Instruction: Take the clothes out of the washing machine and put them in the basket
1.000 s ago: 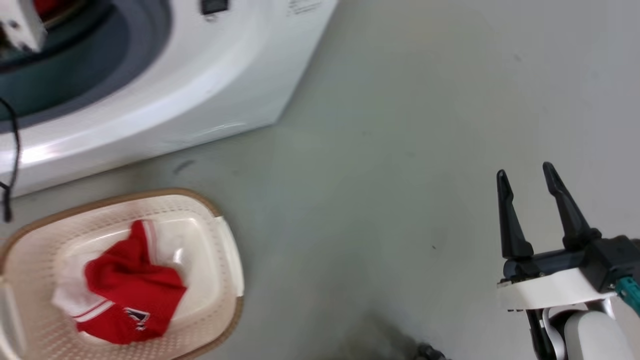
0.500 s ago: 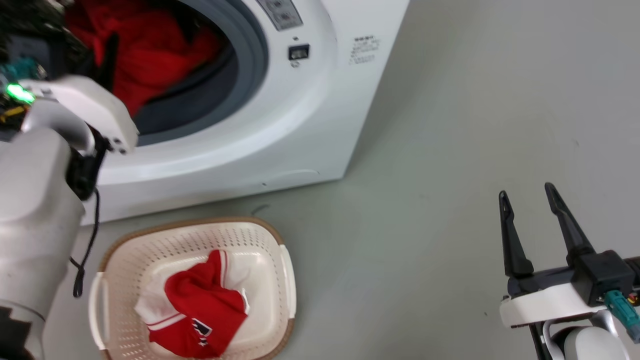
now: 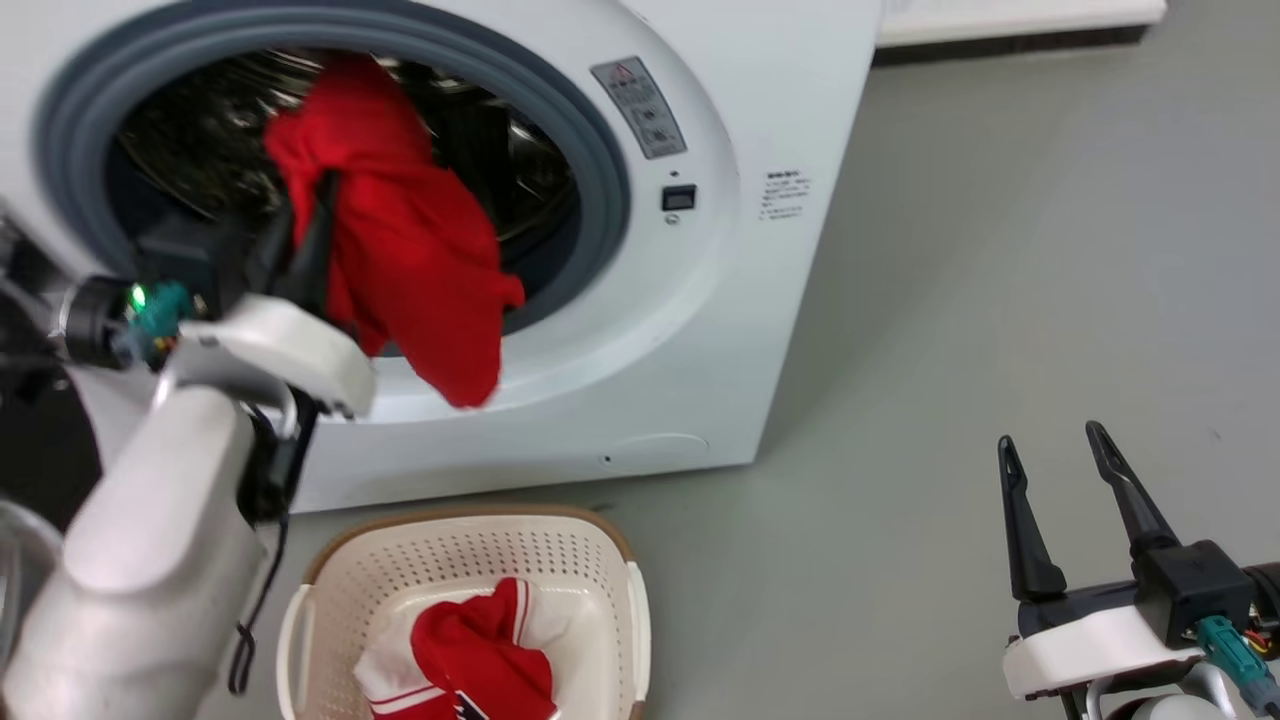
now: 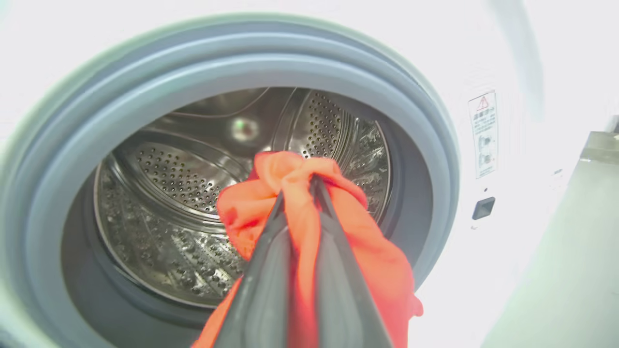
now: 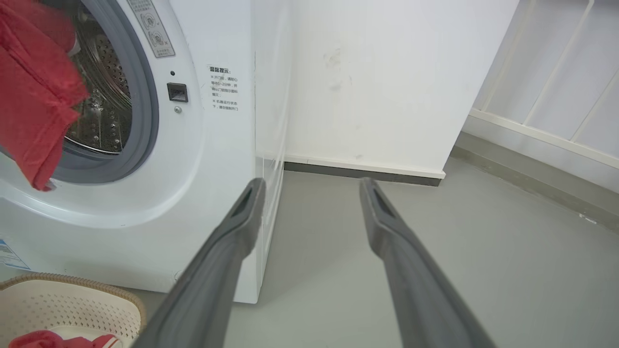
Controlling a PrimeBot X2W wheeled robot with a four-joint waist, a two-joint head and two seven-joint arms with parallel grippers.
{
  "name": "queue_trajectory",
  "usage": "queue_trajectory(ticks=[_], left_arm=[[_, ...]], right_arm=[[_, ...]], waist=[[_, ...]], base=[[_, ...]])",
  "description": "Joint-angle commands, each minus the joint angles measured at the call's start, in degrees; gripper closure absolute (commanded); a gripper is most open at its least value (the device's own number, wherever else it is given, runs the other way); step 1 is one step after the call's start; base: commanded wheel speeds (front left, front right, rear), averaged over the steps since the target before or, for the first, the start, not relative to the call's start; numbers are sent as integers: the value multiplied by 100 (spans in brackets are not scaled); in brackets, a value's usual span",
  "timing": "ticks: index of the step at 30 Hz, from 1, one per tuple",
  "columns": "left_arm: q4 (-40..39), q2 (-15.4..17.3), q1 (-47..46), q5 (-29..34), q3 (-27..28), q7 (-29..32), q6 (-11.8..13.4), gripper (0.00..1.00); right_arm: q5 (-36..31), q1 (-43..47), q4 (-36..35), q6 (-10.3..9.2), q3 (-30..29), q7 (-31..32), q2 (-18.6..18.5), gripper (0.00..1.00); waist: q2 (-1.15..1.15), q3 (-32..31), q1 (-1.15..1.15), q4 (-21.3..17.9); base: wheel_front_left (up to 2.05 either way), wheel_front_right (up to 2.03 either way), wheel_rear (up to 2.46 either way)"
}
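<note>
Left claw and garment: The left claw (image 4: 299,188) is clenched on a red garment (image 3: 410,270), with a bunched fold pinched between its two dark fingers. The rest of the cloth hangs down below and to the right of them.
Where the garment is: It is held in the air at the mouth of the washing machine (image 3: 760,300), in front of the steel drum (image 4: 193,193). Its lowest corner hangs past the grey gasket (image 4: 242,63), over the white front panel.
Basket: The basket (image 3: 460,515) stands on the floor (image 3: 950,250) just in front of the machine, below the hanging garment. A jersey (image 3: 480,650) lies inside it.
Right claw: The right claw (image 3: 1048,438) is released, with its fingers spread and nothing between them. It is over bare floor, well apart from the machine and the basket.
Hard to make out: The cloth covers the left claw's fingertips. Glare in the left wrist view turns the red to orange. The picture's bottom edge cuts off the basket and the jersey.
Look of the clothes: The held garment is soft, plain bright red and crumpled. The jersey is red with white sleeves and red stripes.
</note>
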Motion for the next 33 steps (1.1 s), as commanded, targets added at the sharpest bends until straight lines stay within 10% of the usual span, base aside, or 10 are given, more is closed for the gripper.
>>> queue_trajectory(ticks=[1, 17, 33], left_arm=[[-130, 1, 146, 48, 38, -25, 30, 100], [-1787, -16, 1926, -114, -347, 404, 16, 100], [6, -665, 1650, 113, -1180, 570, -370, 100]], right_arm=[[-25, 59, 8, -6, -1, -12, 3, 0], [-55, 109, 10, -6, -23, -11, 3, 0], [-50, -417, -172, -6, -61, -11, 3, 0]], waist=[[0, -148, 2, 134], [0, -169, 2, 417], [0, 1166, 2, 107]], base=[[0, 0, 0], [0, 0, 0], [0, 0, 0]])
